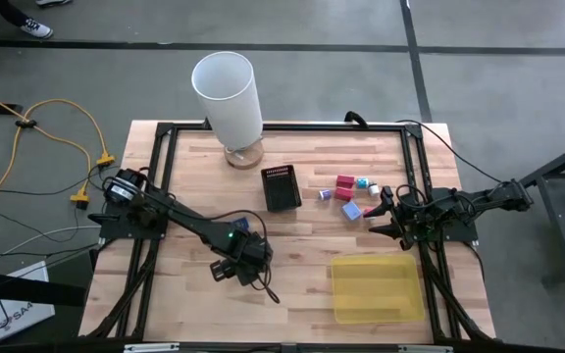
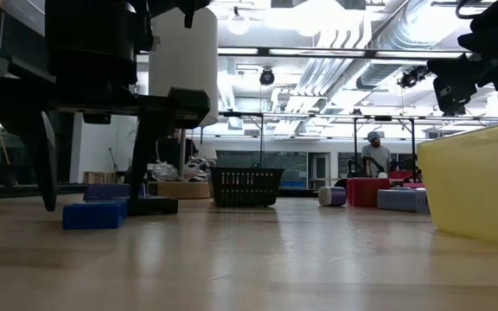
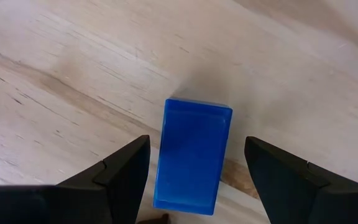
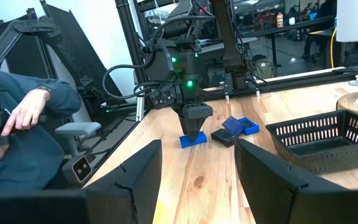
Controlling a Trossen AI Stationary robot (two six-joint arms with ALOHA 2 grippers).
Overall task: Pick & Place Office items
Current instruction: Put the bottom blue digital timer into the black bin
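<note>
Two arms show from above: the left gripper [image 1: 231,267] sits low over the worktop [image 1: 292,294] left of the yellow tray [image 1: 376,288], while the right gripper [image 1: 388,211] waits by the coloured blocks [image 1: 351,194] near the black mesh box [image 1: 281,187]. In the left wrist view its fingers [image 3: 126,171] stand apart, straddling a blue block [image 3: 191,155] lying flat, not touching it. In the right wrist view that arm's fingers [image 4: 135,171] are spread wide, holding nothing.

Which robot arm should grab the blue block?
The left one, I think. Its gripper hangs right over the blue block, jaws open on either side. The right gripper waits across the table by the other pieces.
</note>
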